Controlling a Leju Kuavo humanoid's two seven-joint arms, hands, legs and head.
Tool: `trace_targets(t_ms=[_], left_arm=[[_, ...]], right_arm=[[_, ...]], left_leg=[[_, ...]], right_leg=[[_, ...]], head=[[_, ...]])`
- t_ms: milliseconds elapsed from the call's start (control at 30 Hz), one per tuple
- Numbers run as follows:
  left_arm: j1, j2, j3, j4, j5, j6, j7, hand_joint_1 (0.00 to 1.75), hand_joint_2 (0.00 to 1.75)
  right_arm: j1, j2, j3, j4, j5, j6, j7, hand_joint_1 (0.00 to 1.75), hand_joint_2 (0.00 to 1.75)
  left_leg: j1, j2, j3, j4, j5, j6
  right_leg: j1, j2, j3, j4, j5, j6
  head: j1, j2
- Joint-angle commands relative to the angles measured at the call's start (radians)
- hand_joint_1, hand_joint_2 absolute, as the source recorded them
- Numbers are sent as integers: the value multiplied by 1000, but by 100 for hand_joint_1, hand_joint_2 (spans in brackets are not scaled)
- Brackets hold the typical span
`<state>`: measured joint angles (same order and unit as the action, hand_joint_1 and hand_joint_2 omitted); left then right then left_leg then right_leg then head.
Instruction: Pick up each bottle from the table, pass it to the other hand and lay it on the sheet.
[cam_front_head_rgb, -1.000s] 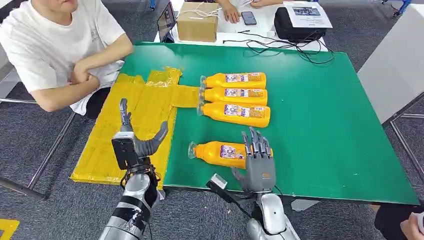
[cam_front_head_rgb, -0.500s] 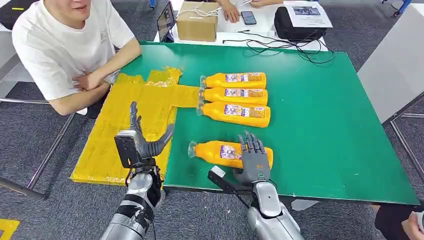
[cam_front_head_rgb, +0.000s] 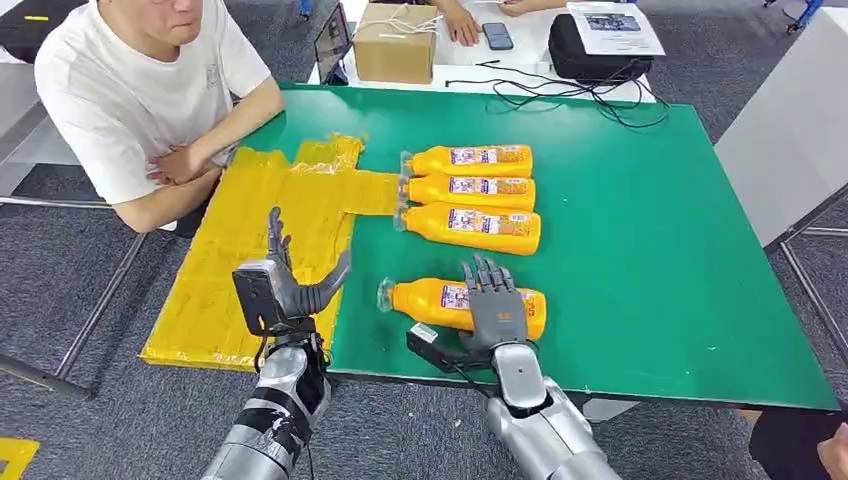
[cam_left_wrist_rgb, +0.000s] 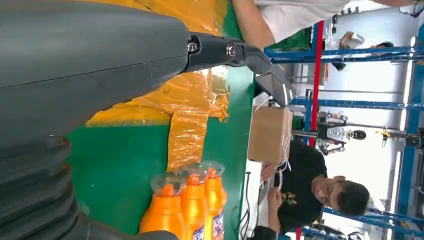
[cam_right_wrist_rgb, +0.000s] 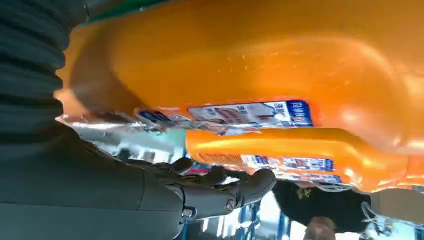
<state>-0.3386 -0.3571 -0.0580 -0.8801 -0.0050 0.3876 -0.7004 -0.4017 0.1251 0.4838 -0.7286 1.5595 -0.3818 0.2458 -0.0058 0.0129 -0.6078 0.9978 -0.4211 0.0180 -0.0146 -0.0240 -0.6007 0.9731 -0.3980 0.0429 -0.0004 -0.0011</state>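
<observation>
- Your right robot hand (cam_front_head_rgb: 495, 308) lies over the label end of the nearest bottle (cam_front_head_rgb: 440, 300), fingers spread across its top; they have not closed around it.
- That bottle lies on its side on the green counter (cam_front_head_rgb: 650, 250), near the front edge, cap toward the yellow sheet (cam_front_head_rgb: 250, 250).
- Your left robot hand (cam_front_head_rgb: 290, 280) is wide and holds nothing, raised above the sheet's near corner, well apart from the bottle.
- Three more bottles (cam_front_head_rgb: 470, 190) lie side by side farther back, caps just beside the sheet's edge.
- A person (cam_front_head_rgb: 140, 90) sits at the counter's far left corner, arms folded.
</observation>
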Motion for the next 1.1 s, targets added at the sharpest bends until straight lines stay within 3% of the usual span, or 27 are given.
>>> trace_targets(t_ms=[33,467,767,900,933,967,1100], left_arm=[[-4,8,60,8,-16,-18,17,0,175],[1,13,61,-7,-32,1,2,0,175],[-33,16,59,68,-41,-15,9,0,175],[-75,12,39,138,-39,-28,2,0,175],[-87,9,29,157,-40,-24,2,0,175],[-92,8,22,163,-37,-23,2,0,175],[-82,10,0,112,0,-33,2,0,175]], right_arm=[[42,-165,160,-135,11,125,136,0,175],[50,-181,140,-165,11,141,130,0,175],[-44,-105,19,122,-48,198,50,0,175],[-135,-70,-60,310,-172,229,-62,0,175],[-154,-63,-85,349,-208,229,-88,164,175],[-162,-61,-85,362,-210,229,-92,175,175],[-192,-38,-91,404,-227,237,-109,175,175]], left_leg=[[1,-2,4,-1,-1,-1],[0,-2,6,0,-1,-1],[0,-1,7,-1,-1,-1],[1,-1,8,-1,0,-2],[2,-2,9,0,1,-2],[1,-1,9,0,1,-2],[1,-1,12,0,2,-1]], right_leg=[[1,0,5,-2,-1,-1],[0,1,6,-1,-1,-2],[0,2,7,-1,0,-1],[1,2,9,-2,1,-2],[1,2,9,-2,1,-3],[1,2,9,-2,1,-2],[0,2,11,-2,4,-2]], head=[[0,0],[0,0],[0,0],[0,0],[0,0],[0,0],[0,0]])
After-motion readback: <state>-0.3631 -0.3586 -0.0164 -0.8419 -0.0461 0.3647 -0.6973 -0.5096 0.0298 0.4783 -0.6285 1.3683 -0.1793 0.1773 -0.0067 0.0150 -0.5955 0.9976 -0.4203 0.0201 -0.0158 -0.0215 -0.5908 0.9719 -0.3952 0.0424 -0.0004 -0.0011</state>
